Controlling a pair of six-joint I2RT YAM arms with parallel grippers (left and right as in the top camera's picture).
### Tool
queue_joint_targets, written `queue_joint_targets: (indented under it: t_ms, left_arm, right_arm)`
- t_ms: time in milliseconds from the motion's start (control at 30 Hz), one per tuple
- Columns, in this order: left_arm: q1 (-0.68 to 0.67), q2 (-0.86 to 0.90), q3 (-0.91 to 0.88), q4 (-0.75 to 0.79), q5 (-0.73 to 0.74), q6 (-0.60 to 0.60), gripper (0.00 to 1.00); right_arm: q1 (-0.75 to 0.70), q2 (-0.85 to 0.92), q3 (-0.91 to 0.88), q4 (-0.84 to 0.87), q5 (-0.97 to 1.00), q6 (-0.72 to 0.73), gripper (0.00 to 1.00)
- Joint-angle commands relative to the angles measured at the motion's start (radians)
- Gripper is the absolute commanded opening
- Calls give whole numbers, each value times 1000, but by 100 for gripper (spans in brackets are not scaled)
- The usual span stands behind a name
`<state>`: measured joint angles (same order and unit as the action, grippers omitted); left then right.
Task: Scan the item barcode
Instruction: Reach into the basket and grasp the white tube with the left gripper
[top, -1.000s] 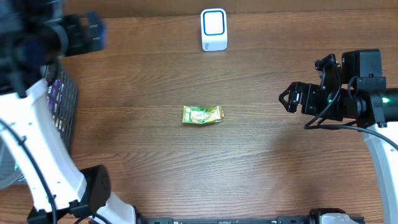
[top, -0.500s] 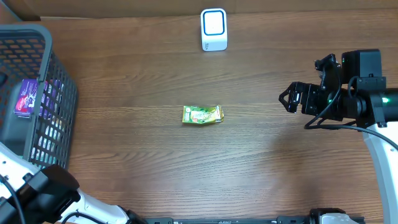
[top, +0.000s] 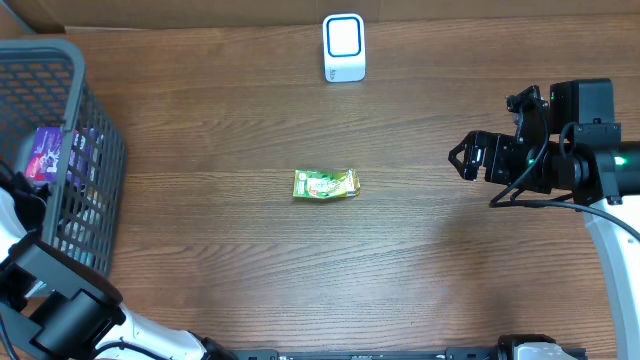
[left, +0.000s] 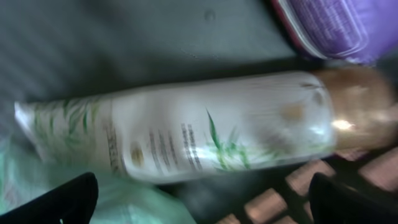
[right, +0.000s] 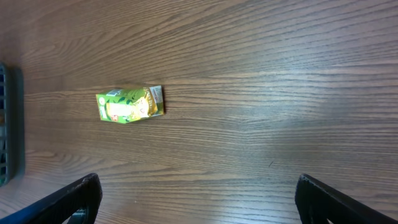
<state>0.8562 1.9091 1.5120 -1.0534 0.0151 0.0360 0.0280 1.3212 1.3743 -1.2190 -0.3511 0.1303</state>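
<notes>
The table (top: 250, 260) is laid out as a scanning station. The basket (top: 100, 170) stands at its left edge as the store of goods, within the left arm's reach, and the scanner (top: 344, 47) stands at the far edge, facing the open middle where an item can be presented to it.

Inside the basket a bottle (left: 205, 124) with a white, leaf-printed label lies on its side, and a purple packet (left: 329, 28) lies just beside its cap end. The green packet (top: 325, 184) lies flat and alone at the table's centre, well apart from scanner and basket, reachable by either arm. The bottle is probably the item in play, though the packet may be the next one.

The left gripper (left: 208, 202) hangs over the bottle with fingers spread wide, gripping nothing; whether they touch anything cannot be told. The right gripper (top: 462, 160) hovers at the right, well apart from the packet, its fingers equally wide and empty.
</notes>
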Motion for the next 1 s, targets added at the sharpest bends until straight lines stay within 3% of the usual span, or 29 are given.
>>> queue_joint_targets:
  t_ms: [0,167,267,367,433,500,567,667,767,800,900,967]
  left_arm:
    - [-6,-11,-109,71,1,266,98]
    - [-6,-11,-169,251,1,364,100]
    - [-6,-11,-169,287,1,395,92]
    - [-6,-11,-169,312,10,394,63]
    - [-6,-11,-169,319,12,394,35]
    - [-6,-11,-169,318,13,394,21]
    - [-6,-11,-169,317,32,394,15]
    - [-6,-5,-172,318,66,394,26]
    - [-6,32,-188,325,65,394,62]
    - [-7,55,-189,325,65,393,69]
    - [-14,109,-189,325,66,386,70]
    - [-20,134,-189,327,68,386,60]
  right_arm:
    - [5,5,26,6,3,-3,100]
    - [5,5,26,10,3,-3,100]
    - [5,5,26,10,3,-3,100]
    - [5,5,26,10,3,-3,100]
    - [5,5,26,10,3,-3,100]
    - [5,5,26,10,3,-3,100]
    - [5,5,26,10,3,-3,100]
    - [5,5,26,10,3,-3,100]
    - [5,5,26,9,3,-3,100]
    - [5,5,26,9,3,-3,100]
    - [5,5,26,10,3,-3,100]
    - [5,5,26,10,3,-3,100]
